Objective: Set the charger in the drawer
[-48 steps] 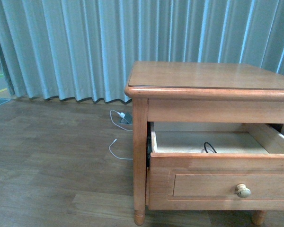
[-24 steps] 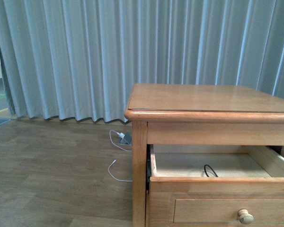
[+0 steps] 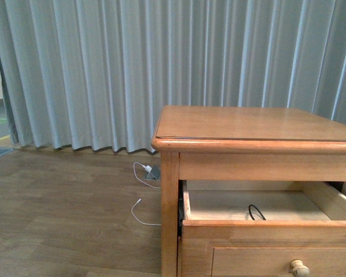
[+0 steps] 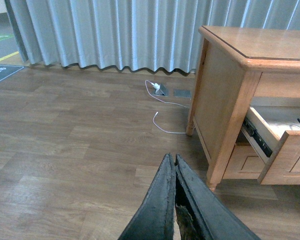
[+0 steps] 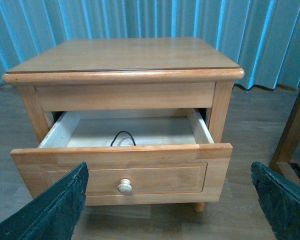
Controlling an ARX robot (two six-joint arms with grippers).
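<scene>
**Nightstand** [image 3: 248,124]: honey-coloured wood, stood on a plank floor [image 4: 65,130].

**Drawer** [image 5: 140,175], upper: found pulled out, its pale interior exposed.

**Charger** [image 5: 123,137]: only its black cable loop was seen, lying inside the drawer towards the front. The white block was hidden behind the front panel.

**Left claw** [image 4: 173,159]: pressed together, empty, held low over the floor, well apart from the nightstand.

**Right claw** [image 5: 169,170]: spread wide, empty, faced at the drawer front.

**White-corded charger** [image 4: 160,90]: noted on the floor by the curtain [image 3: 132,69]; not concerned.

**Step:** placement was judged done.

**Next:** were closure wanted, an even push beside the knob [image 5: 124,186] would be called for, with the cable kept below the rim.
</scene>
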